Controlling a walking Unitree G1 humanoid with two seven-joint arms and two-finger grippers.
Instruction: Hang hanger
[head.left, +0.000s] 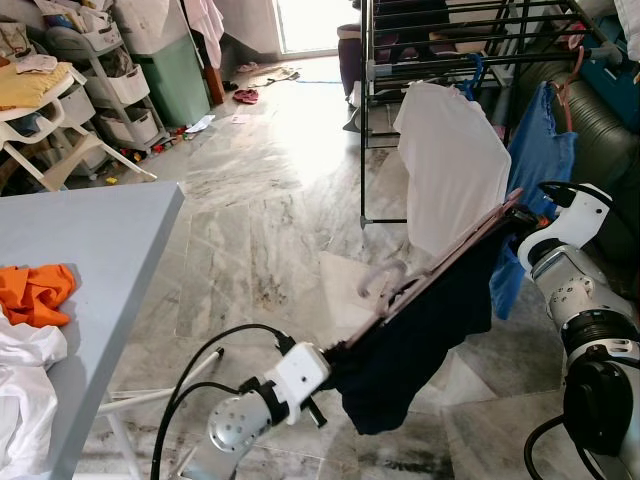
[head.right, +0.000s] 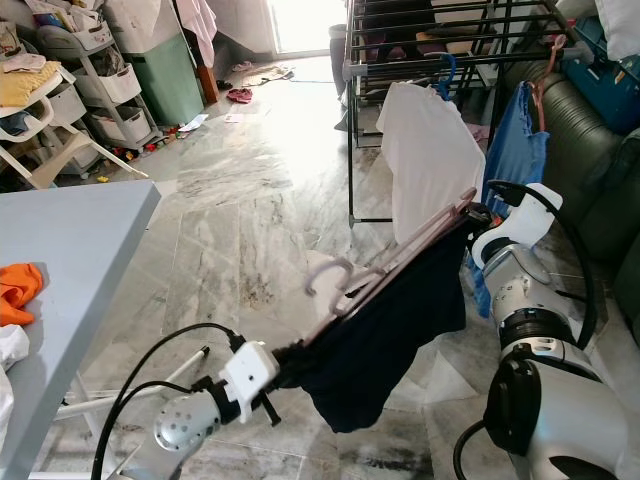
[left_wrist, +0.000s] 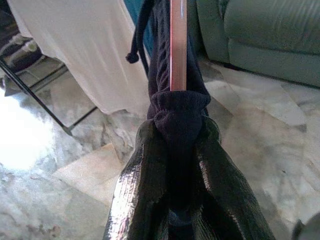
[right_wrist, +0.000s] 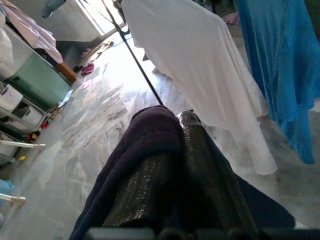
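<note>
The hanger (head.left: 430, 275), pink and carrying a dark navy garment (head.left: 420, 350), hangs in the air between my two grippers, low over the marble floor (head.left: 260, 230). My left gripper (left_wrist: 172, 150) is clamped tight on the near, lower end, its fingers (left_wrist: 135, 185) pressed against the bunched navy cloth with the pink bar running out between them. My right gripper (right_wrist: 175, 145) is closed on the far, upper end, again with cloth wrapped under the fingers. So the hanger slopes up from near left to far right, its hook (head.left: 380, 278) pointing out to the left, free of any rail.

Just beyond the right end hang a white shirt (head.left: 450, 170) and a blue garment (head.left: 540, 160) on the black drying rack (head.left: 440, 60). On my left, the grey desk (head.left: 90, 260) holds an orange cloth (head.left: 35, 292) and white laundry (head.left: 25, 380).

As I judge it, the garment is on the hanger, but the hanging itself remains: I must lift and carry the hook to a rail.
</note>
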